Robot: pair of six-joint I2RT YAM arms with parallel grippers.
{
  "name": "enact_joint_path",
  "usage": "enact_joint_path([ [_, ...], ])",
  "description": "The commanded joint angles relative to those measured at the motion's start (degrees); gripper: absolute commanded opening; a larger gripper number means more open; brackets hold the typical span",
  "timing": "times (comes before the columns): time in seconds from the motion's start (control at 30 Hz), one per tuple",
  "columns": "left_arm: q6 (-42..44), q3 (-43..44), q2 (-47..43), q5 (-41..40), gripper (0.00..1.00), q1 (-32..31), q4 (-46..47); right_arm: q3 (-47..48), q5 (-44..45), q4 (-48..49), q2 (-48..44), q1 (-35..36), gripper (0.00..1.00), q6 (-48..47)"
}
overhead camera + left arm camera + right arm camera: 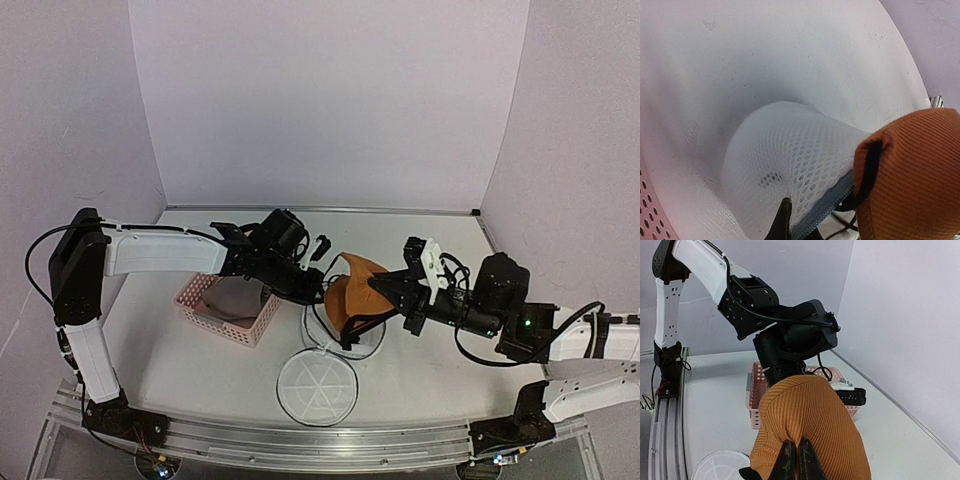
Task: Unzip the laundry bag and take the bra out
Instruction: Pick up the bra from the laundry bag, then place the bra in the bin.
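- My right gripper (796, 446): fingers pressed together, pinching a fold of the ribbed orange bra (807, 422) on the face of its cup.
- The bra hangs from that pinch, raised off the surface (200, 372), with its rounded cup toward the wrist camera.
- From above, the bra sits between my two grippers, over the far side of the laundry bag (372, 345).
- A dark strap (868, 170) runs down the side of the cup toward the bag's opening. I can't tell if any part of the bra is inside the bag.
- My left gripper (312, 292): closed on the white mesh wall of the laundry bag, right next to the grey zip edge (826, 206). Two dark fingertips show in the wrist view.
- The mesh is pulled up into a hump at that grip, and the bra is just beside it.
- The bag stands on the surface near the middle, open at the top, with the dark hoop rim visible.
- The round white lid (317, 386) lies flat on the surface just in front of the bag, nearer the arm bases. I can't tell whether it touches the bag.
- A pink lattice basket (228, 310) sits left of the bag, under my left forearm, with something pale inside that I can't identify.
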Motion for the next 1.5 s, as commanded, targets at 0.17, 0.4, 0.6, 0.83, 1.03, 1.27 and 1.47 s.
enact_joint_path([
  [0.17,-1.43,2.23,0.92,-1.45,0.00,-0.31,1.03,8.00,3.04,-7.41,-6.37,0.29,0.00,-2.53],
  [0.4,-1.61,3.61,1.71,-1.13,0.00,-0.38,1.07,13.54,3.51,-12.94,-9.55,0.31,0.00,-4.97],
  [0.6,-1.74,4.81,2.31,-0.84,0.03,-0.47,1.04,16.45,5.79,-14.16,-11.20,0.29,0.00,-5.18],
  [0.83,-1.52,5.68,1.90,-1.37,0.35,-0.55,1.03,22.46,6.56,-16.08,-8.33,0.28,0.00,-4.66],
  [1.03,-0.57,7.21,-1.40,-4.15,0.51,-0.55,0.22,27.40,7.38,-16.16,-4.75,0.24,0.00,-5.24],
  [1.27,-1.67,7.85,-7.29,-14.87,0.62,-0.55,-4.23,36.08,7.03,-16.12,2.01,0.29,0.00,-5.26],
  [1.47,-5.08,7.26,-14.86,-33.41,0.67,-0.47,-11.97,44.33,6.33,-15.87,8.75,0.27,0.00,-4.35],
])
